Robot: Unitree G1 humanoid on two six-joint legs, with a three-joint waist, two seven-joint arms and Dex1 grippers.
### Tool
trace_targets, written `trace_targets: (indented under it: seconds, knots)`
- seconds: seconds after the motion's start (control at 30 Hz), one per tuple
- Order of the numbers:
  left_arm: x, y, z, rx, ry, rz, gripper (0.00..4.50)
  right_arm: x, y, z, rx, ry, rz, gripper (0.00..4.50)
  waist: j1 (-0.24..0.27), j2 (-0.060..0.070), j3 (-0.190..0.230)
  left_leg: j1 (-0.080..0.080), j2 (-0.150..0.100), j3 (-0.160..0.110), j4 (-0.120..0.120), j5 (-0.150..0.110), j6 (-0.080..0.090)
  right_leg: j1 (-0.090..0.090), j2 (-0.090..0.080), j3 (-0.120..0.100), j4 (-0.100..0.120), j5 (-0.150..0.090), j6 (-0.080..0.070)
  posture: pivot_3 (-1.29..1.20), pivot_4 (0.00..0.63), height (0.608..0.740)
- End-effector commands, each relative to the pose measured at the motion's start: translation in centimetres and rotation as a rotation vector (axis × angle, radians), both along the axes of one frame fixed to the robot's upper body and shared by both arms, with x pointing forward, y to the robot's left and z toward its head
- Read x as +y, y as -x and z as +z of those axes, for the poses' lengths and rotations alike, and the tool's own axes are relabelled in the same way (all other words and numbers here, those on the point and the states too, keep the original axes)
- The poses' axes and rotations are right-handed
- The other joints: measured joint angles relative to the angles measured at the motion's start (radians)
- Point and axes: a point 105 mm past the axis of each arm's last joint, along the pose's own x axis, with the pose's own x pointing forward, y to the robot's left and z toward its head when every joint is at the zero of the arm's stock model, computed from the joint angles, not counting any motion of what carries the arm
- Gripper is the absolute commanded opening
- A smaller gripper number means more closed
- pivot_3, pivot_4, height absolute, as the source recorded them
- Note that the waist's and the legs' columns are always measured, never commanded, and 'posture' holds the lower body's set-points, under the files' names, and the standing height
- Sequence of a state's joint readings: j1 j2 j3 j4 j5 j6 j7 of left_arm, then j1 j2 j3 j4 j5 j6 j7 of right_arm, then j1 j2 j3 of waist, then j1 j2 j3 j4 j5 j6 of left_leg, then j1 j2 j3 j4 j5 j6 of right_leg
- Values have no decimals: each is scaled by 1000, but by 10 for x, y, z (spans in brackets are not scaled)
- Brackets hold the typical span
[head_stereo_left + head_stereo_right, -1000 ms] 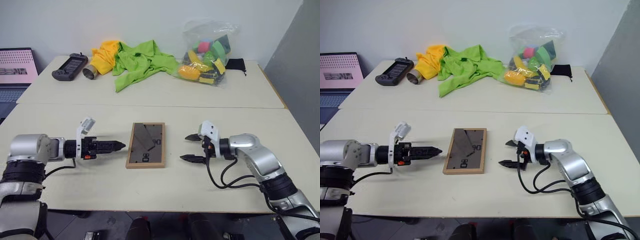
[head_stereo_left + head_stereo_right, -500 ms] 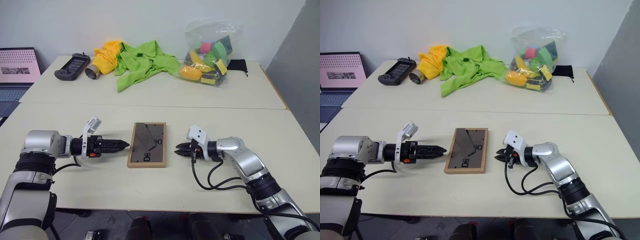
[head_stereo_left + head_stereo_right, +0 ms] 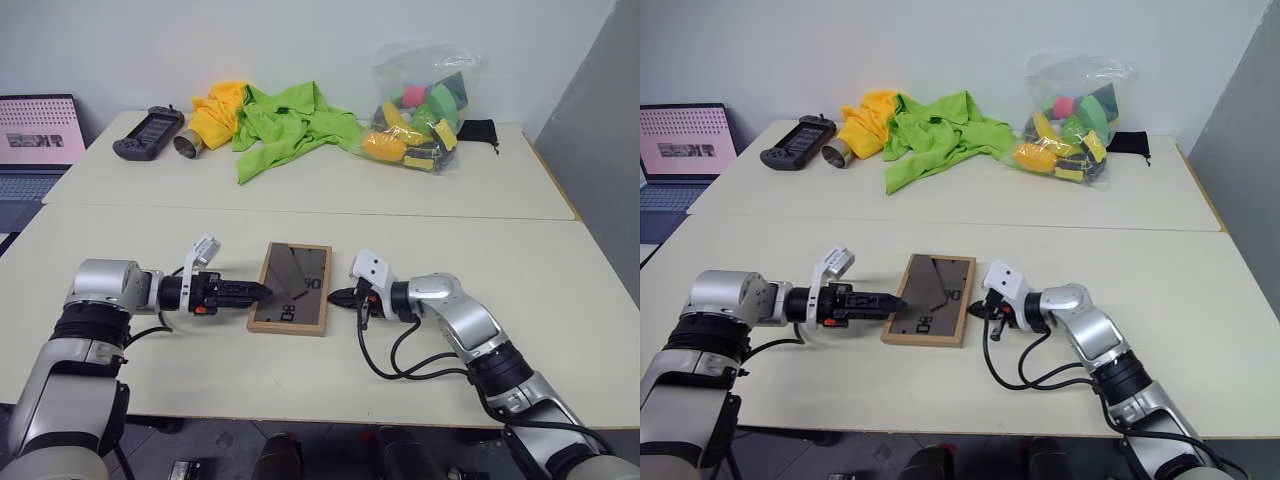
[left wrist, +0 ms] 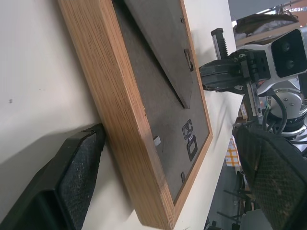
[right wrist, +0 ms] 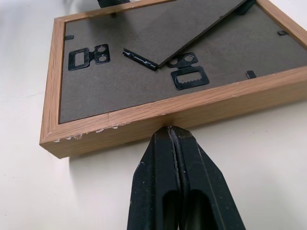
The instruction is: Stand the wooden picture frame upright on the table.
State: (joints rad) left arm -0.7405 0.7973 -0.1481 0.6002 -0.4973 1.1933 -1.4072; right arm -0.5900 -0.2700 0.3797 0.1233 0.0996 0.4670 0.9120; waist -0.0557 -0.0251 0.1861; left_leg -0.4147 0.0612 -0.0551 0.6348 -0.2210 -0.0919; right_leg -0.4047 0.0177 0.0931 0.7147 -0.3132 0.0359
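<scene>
Two cream tables pushed together, one thing on the near one and a clutter on the far one.

The near table (image 3: pixel 120 235) carries the wooden picture frame (image 3: pixel 290 301), lying flat with its brown backing up, between the two sets of jaws. Well beyond the jaws, the far table (image 3: pixel 500 190) holds a black handheld gadget (image 3: pixel 147 133), a metal cup (image 3: pixel 186 146) on its side, a yellow cloth (image 3: pixel 215 110), a green cloth (image 3: pixel 285 125), a clear bag of toys (image 3: pixel 415 110) and a small black pouch (image 3: pixel 480 131).

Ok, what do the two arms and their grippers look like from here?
Both arms are silver-grey metal with black joint bands. Each gripper, left and right, has two black tapered fingers, a white block on the wrist, and small red-orange marks. Black cables loop beneath each forearm.
</scene>
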Motion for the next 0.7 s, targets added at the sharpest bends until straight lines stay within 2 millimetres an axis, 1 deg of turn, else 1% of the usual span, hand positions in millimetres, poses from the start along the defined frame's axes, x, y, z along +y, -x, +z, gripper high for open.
trace_targets:
  seconds: [0.03, 0.17, 0.3, 0.43, 0.47, 0.53, 0.63, 0.7]
  knots:
    - [-16, 8, -12, 49, 16, -58, 4500, 12, 3, 14, -51, -29, 36, 27, 0, 0, 0, 0, 0, 0, 0, 0, 0, 0, 0, 0, 0, 0, 0, 0, 150, 740]
    - [-20, 9, -9, 37, 31, -73, 4500, 15, 6, 13, -46, -35, 39, 27, 0, 0, 0, 0, 0, 0, 0, 0, 0, 0, 0, 0, 0, 0, 0, 0, 150, 740]
    - [-18, 11, -7, 34, 32, -76, 4500, 13, 5, 11, -46, -32, 30, 27, -1, 0, 0, 0, 0, 0, 0, 0, 0, 0, 0, 0, 0, 0, 0, 0, 150, 740]
    - [-16, 12, -4, 26, 41, -75, 3919, 9, 0, 12, -54, -33, 7, 0, -3, 0, 0, 0, 0, 0, 0, 0, 0, 0, 0, 0, 0, 0, 0, 0, 150, 740]
    - [-16, 12, -2, 23, 45, -77, 3653, 8, -2, 12, -58, -35, -3, 0, -3, 0, 0, 0, 0, 0, 0, 0, 0, 0, 0, 0, 0, 0, 0, 0, 150, 740]
    - [-16, 12, 0, 15, 49, -78, 3338, 6, -4, 13, -59, -34, -10, 0, -4, 0, 0, 0, 0, 0, 0, 0, 0, 0, 0, 0, 0, 0, 0, 0, 150, 740]
    - [-17, 11, 2, 8, 51, -71, 2585, 4, -5, 12, -62, -31, -16, 0, -4, 0, 0, 0, 1, 0, 0, 0, 0, 0, 1, 0, 0, 0, 0, 0, 150, 740]
    - [-16, 10, 2, 2, 50, -64, 2201, 3, -6, 12, -66, -34, -24, 0, -4, 0, 0, 0, 1, 0, 0, 0, 0, 0, 1, 0, 0, 0, 0, 0, 150, 740]
